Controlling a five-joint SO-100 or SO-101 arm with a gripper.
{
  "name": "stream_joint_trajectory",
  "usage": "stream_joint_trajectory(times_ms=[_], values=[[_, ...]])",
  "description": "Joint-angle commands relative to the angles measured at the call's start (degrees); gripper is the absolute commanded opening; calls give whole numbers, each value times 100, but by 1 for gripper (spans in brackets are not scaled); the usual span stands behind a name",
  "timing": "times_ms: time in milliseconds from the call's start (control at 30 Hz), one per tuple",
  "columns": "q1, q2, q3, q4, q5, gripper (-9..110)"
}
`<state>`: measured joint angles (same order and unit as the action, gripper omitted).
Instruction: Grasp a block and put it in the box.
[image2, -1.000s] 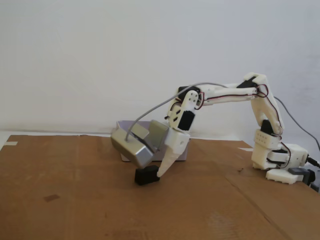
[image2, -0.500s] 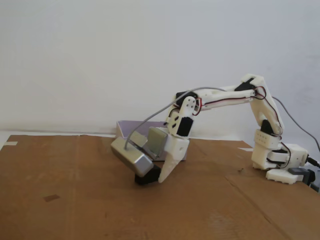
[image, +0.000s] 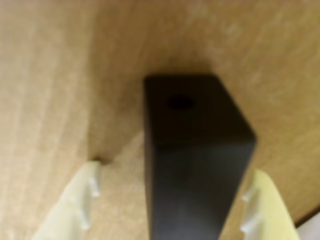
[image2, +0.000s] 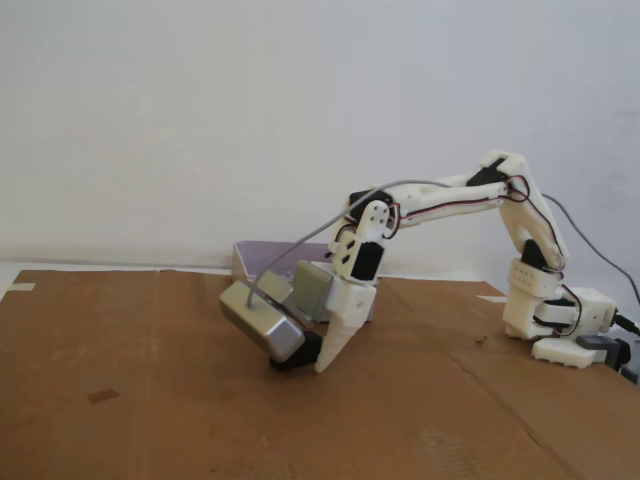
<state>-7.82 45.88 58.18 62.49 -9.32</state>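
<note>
A black rectangular block (image: 195, 165) with a small hole in its far end rests on the brown cardboard surface. In the wrist view it lies between my gripper's (image: 175, 172) two pale fingers. The right finger (image: 260, 200) is at the block's edge. The left finger (image: 82, 200) stands clearly apart from it, so the jaws are open around the block. In the fixed view my gripper (image2: 315, 362) is lowered to the cardboard, with the block (image2: 297, 353) dark at its tip. The purple-grey box (image2: 258, 262) stands behind the gripper, partly hidden by it.
The cardboard sheet (image2: 150, 400) covers the table. A small dark mark (image2: 102, 396) lies on it at the left. The arm's base (image2: 560, 325) stands at the right with cables. A silver wrist camera (image2: 262, 322) hangs beside the gripper. A white wall is behind.
</note>
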Motion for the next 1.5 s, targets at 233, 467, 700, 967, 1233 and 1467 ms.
stream_joint_trajectory(times_ms=[233, 467, 700, 967, 1233, 1467], values=[[62, 176, -782, -211, -18, 34], [114, 35, -853, -211, -18, 34], [114, -44, -853, -211, -18, 34], [123, -70, -853, -211, -18, 34], [123, -88, -853, -211, -18, 34], [123, -88, -853, -211, -18, 28]])
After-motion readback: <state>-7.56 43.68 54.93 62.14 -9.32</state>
